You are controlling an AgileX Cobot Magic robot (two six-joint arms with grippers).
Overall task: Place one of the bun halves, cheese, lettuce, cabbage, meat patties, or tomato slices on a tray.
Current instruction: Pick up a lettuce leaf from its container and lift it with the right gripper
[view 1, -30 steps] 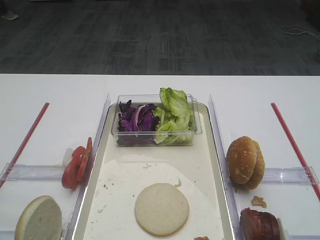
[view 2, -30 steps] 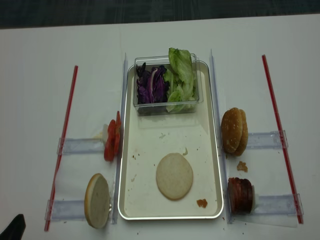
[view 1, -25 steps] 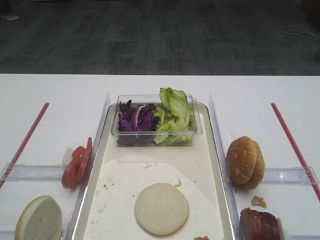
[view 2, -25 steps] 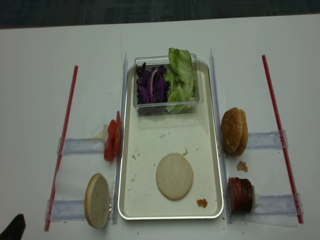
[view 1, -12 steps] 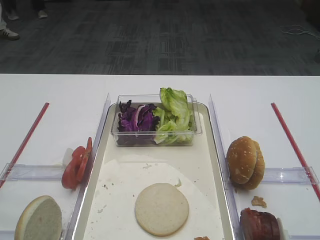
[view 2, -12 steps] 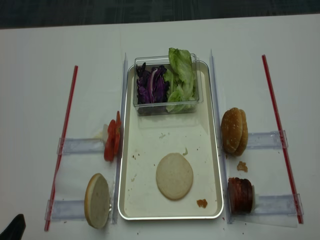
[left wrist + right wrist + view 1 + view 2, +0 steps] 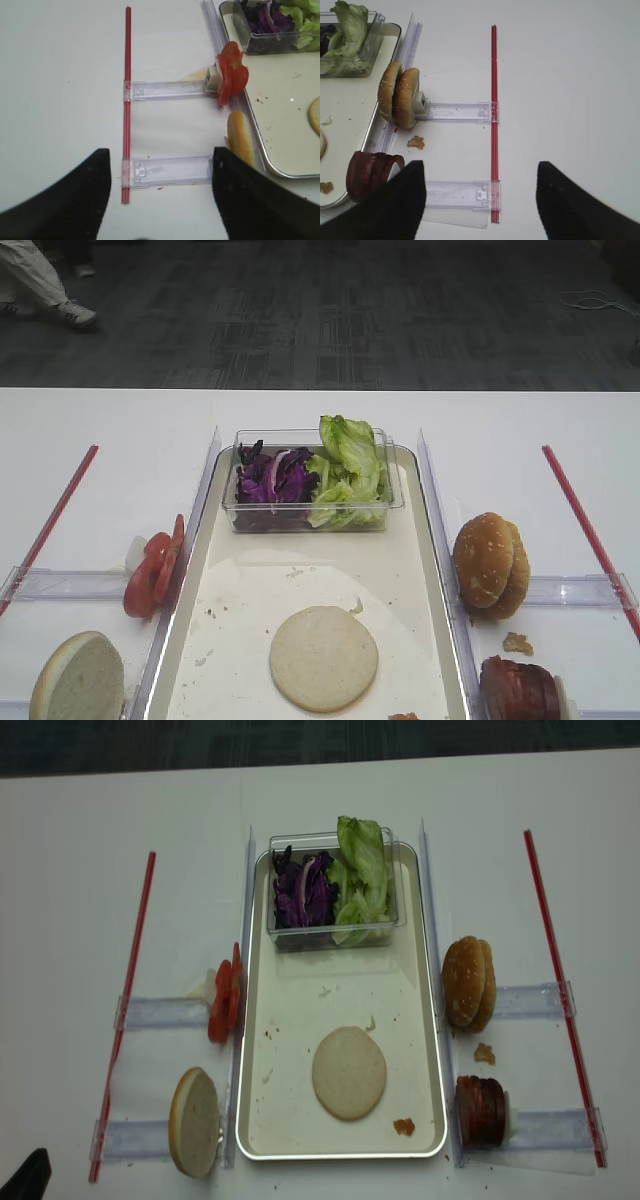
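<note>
Tray [image 7: 258, 1120]: set lengthwise at the table's centre; one bun half [image 7: 349, 1072] is laid cut face up on its near floor. A clear tub [image 7: 283, 938] at its far end is filled with cabbage [image 7: 301, 892] and lettuce [image 7: 362, 870]. Tomato slices [image 7: 224, 998] and a second pale bun half [image 7: 194, 1121] are stood on edge just left of the rim. Two seeded bun halves [image 7: 468, 982] and meat patties [image 7: 481, 1111] are stood to the right. Right gripper [image 7: 480, 200]: jaws are held wide apart, nothing gripped (only dark fingers are seen). Left gripper [image 7: 157, 195]: likewise spread, nothing between.
</note>
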